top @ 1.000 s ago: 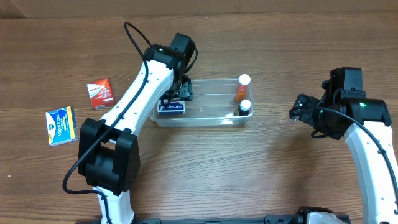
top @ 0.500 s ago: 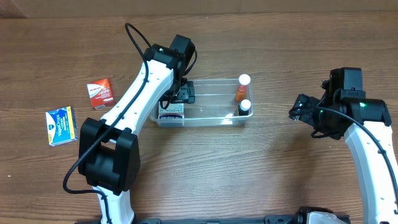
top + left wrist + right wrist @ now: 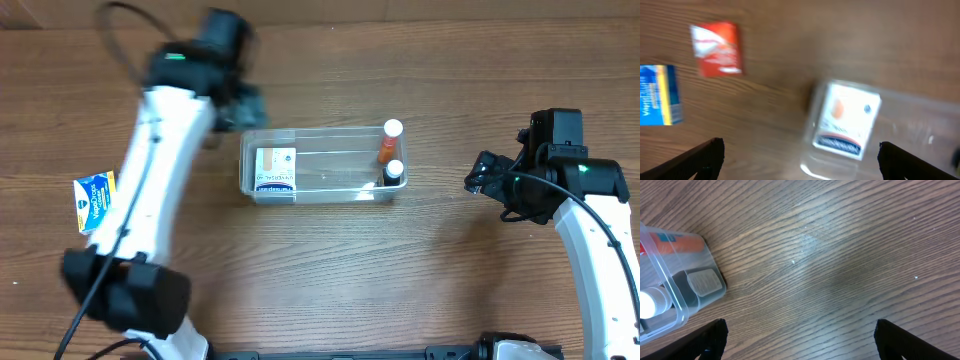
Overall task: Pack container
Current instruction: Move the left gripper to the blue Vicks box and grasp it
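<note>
The clear container [image 3: 335, 172] sits mid-table. It holds a white box with a blue band [image 3: 275, 170] at its left end, and an orange bottle [image 3: 388, 143] and a dark bottle with a white cap [image 3: 394, 172] at its right end. My left gripper [image 3: 245, 105] is blurred, just beyond the container's far left corner. In the left wrist view it [image 3: 800, 160] is open and empty, with the white box [image 3: 847, 122] in the container [image 3: 910, 112] below. My right gripper [image 3: 478, 178] is open and empty to the right of the container [image 3: 670, 297].
A red box [image 3: 717, 48] and a blue and yellow box [image 3: 657, 95] lie on the wood left of the container. The blue and yellow box also shows in the overhead view [image 3: 97, 200]. The left arm hides the red box there.
The left gripper has let go of the white box in the container, then swung up and to the left, away from it. The right arm has not moved.
</note>
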Available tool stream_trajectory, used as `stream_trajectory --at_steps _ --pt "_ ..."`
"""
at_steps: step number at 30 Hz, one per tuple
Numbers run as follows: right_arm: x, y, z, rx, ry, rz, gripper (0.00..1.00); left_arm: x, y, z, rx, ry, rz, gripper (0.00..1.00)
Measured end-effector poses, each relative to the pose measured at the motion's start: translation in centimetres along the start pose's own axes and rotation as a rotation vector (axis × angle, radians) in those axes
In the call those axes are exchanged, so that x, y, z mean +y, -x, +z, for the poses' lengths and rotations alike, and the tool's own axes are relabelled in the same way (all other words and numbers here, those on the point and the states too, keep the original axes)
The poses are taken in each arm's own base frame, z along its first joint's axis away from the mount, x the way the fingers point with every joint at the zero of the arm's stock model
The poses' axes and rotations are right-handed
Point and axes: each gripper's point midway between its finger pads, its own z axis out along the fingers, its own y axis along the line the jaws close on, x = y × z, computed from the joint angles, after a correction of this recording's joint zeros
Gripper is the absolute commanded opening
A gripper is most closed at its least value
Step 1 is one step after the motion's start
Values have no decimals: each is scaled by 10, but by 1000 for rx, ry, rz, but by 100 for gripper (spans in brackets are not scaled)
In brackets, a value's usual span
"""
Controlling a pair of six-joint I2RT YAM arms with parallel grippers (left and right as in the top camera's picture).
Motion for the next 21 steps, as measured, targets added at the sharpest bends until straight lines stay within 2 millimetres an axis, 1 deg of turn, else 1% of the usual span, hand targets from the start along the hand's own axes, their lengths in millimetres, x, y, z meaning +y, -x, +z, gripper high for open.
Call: stream_trajectory --at_steps 2,4,6,7,9,12,16,18,21 --pt "0 0 0 0 0 0 96 36 20 1 -30 14 -76 100" --pt "0 0 0 0 0 0 96 76 31 13 -17 50 -144 100" --pt "0 0 0 0 0 0 96 96 33 29 15 77 -177 100" --pt "0 0 0 0 0 0 96 102 33 37 36 85 -183 100" --pt "0 0 0 1 0 0 96 111 29 64 102 104 -193 100" --pt "0 0 0 1 0 0 96 117 21 102 188 123 -198 100" --pt "0 0 0 1 0 0 96 123 12 137 265 132 -193 100" --pt "0 0 0 0 0 0 97 128 9 145 287 136 -203 100" --pt "0 0 0 0 0 0 97 135 3 145 315 145 -214 100"
